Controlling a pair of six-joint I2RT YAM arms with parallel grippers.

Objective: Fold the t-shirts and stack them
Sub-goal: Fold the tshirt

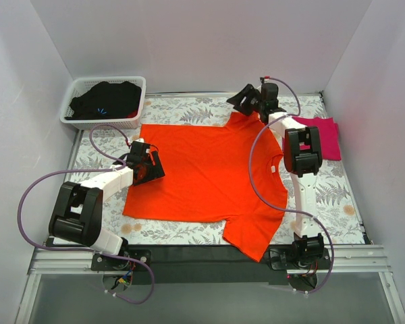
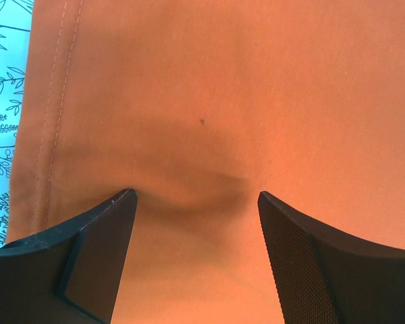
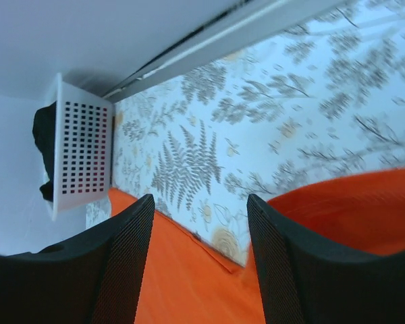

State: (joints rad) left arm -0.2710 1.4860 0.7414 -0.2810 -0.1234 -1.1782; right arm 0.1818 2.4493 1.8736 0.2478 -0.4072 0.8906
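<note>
I can find no words, numbers or brand names to read in any of my views. The black cloth (image 1: 113, 96) in the white basket (image 1: 72, 96) has a small blue mark on it, but it is too tiny for me to tell if it is letters.

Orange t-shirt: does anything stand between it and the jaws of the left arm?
Nothing visible does. The left gripper has its open jaws directly against the orange t-shirt, with only puckered cloth between them.
</note>
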